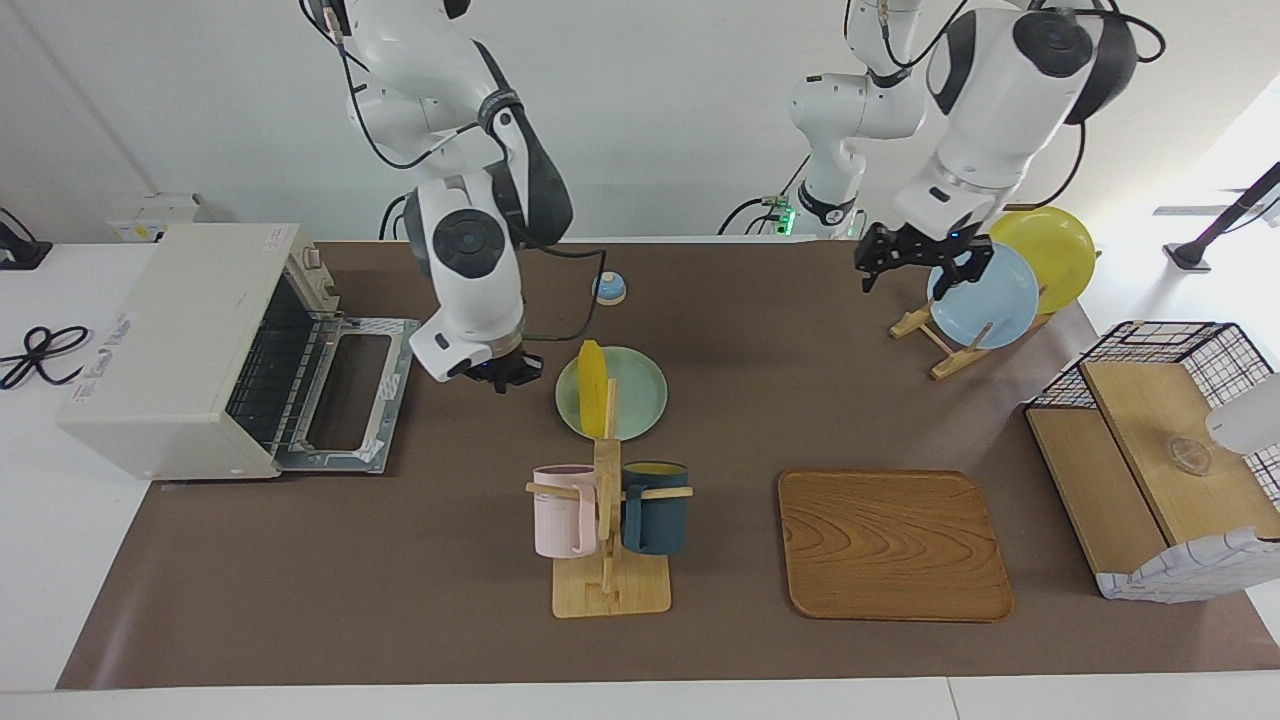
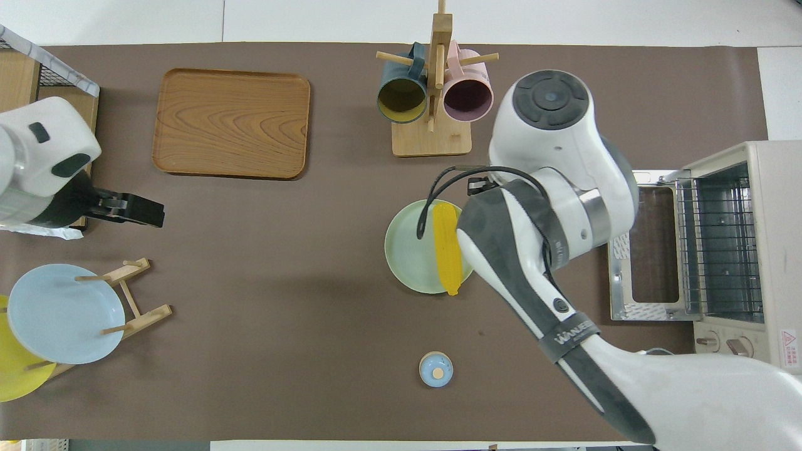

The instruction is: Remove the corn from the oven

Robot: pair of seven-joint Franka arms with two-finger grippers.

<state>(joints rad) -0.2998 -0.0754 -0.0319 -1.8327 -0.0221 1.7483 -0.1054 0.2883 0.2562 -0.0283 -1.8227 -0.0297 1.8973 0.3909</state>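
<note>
The corn [image 1: 592, 388] lies on a pale green plate [image 1: 640, 395] in the middle of the table, outside the oven; it also shows in the overhead view [image 2: 448, 250]. The cream-white oven [image 1: 170, 350] stands at the right arm's end with its door [image 1: 345, 395] folded down open, and its wire rack looks empty. My right gripper [image 1: 508, 375] hangs low between the oven door and the plate, just beside the corn and holding nothing; in the overhead view its arm hides it. My left gripper [image 1: 905, 285] is moving, open and empty, above the plate rack.
A wooden mug rack [image 1: 608, 520] with a pink and a dark blue mug stands farther from the robots than the plate. A wooden tray [image 1: 893, 545], a rack with blue and yellow plates [image 1: 985, 295], a wire-frame wooden shelf [image 1: 1150, 450] and a small blue knob-like object [image 1: 609, 288] are also here.
</note>
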